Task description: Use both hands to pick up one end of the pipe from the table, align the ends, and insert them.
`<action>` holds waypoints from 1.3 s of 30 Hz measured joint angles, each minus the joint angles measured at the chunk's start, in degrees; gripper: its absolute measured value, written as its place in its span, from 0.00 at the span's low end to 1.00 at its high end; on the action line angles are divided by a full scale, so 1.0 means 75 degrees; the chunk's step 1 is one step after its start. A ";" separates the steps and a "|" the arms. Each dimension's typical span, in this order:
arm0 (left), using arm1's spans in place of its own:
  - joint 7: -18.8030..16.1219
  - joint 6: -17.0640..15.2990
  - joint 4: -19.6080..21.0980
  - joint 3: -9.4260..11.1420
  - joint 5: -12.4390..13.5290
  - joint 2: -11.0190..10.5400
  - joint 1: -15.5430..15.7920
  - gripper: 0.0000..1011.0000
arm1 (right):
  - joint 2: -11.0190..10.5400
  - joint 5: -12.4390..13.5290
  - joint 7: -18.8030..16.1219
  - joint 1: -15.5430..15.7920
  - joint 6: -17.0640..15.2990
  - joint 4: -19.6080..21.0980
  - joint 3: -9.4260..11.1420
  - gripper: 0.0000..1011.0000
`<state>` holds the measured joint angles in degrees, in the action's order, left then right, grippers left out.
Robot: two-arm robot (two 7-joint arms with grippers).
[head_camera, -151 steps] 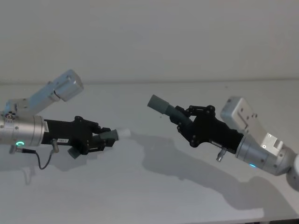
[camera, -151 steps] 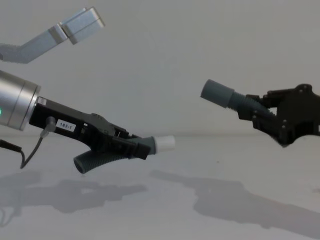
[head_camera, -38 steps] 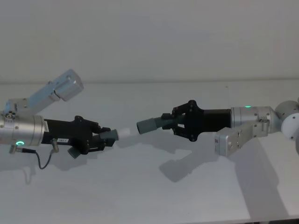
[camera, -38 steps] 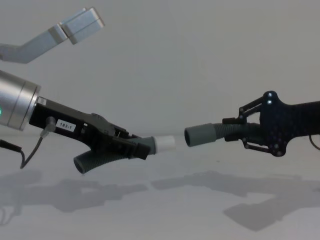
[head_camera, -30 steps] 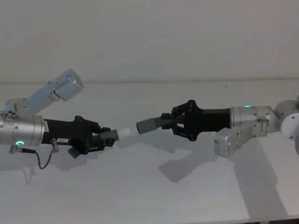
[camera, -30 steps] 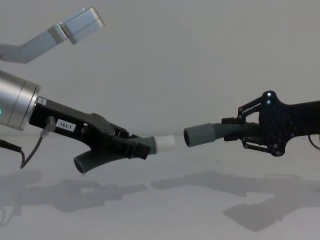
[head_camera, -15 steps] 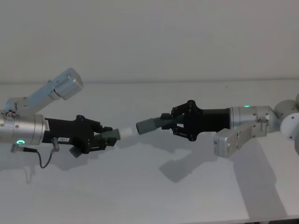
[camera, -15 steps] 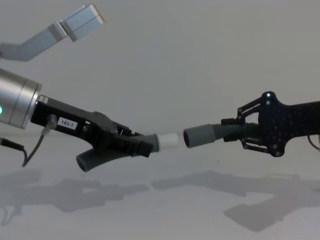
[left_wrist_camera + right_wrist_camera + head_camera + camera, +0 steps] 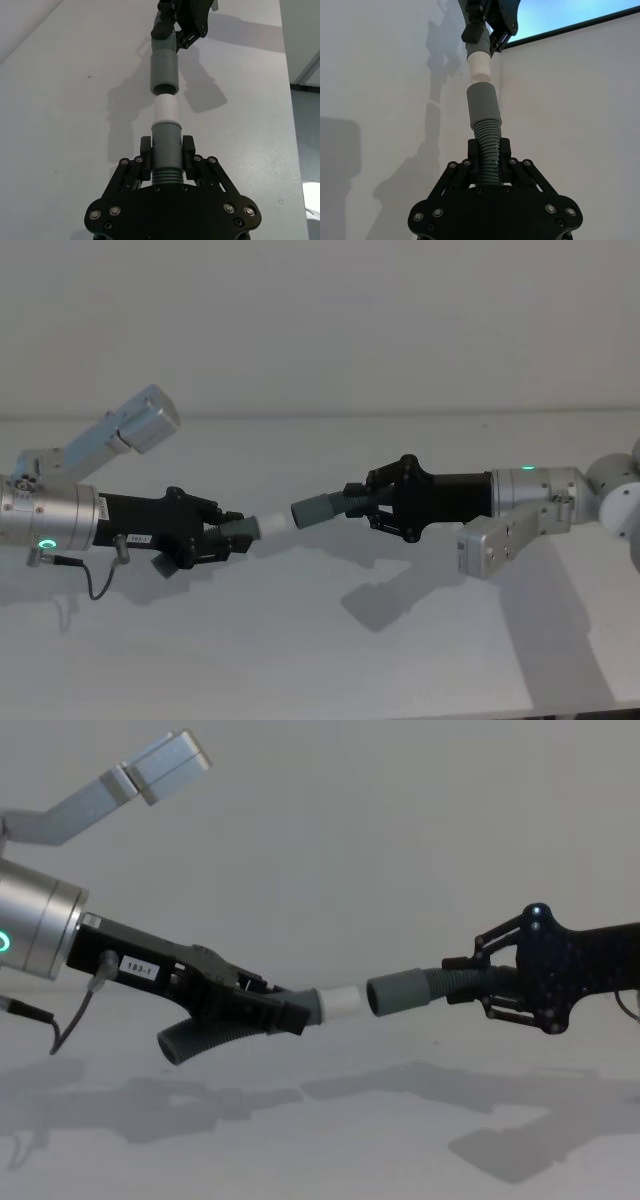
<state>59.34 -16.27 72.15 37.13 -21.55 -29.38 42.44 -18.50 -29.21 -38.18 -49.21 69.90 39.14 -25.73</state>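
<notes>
Obs: left gripper (image 9: 295,1012) is clamped on the white-tipped piece (image 9: 166,145); right gripper (image 9: 462,986) is clamped on the cuffed piece (image 9: 487,134). The white tip (image 9: 166,109) lies straight ahead of the left gripper, just short of the grey cuff (image 9: 164,74) (axes nearly collinear).

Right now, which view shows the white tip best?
The left wrist view: the white tip, on the left end effector's pipe piece, sits whole, short of the grey cuff. The chest view shows it side-on, nearly touching the cuff. The right wrist view shows it farther off; the head view, pale against the table.
</notes>
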 joint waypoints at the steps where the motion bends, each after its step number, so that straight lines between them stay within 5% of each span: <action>1: 0.0001 0.0010 -0.0026 0.0011 -0.0009 0.0008 0.0011 0.32 | 0.0001 -0.0002 0.0001 -0.0001 0.0000 0.0000 0.0000 0.21; 39: -0.0023 0.0192 -0.0391 0.0278 -0.0187 0.0171 0.0257 0.32 | 0.0002 -0.0023 0.0015 -0.0002 0.0012 -0.0005 -0.0001 0.21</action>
<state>59.17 -14.82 69.21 39.22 -22.95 -28.10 44.36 -18.48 -29.38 -38.07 -49.22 69.99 39.10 -25.74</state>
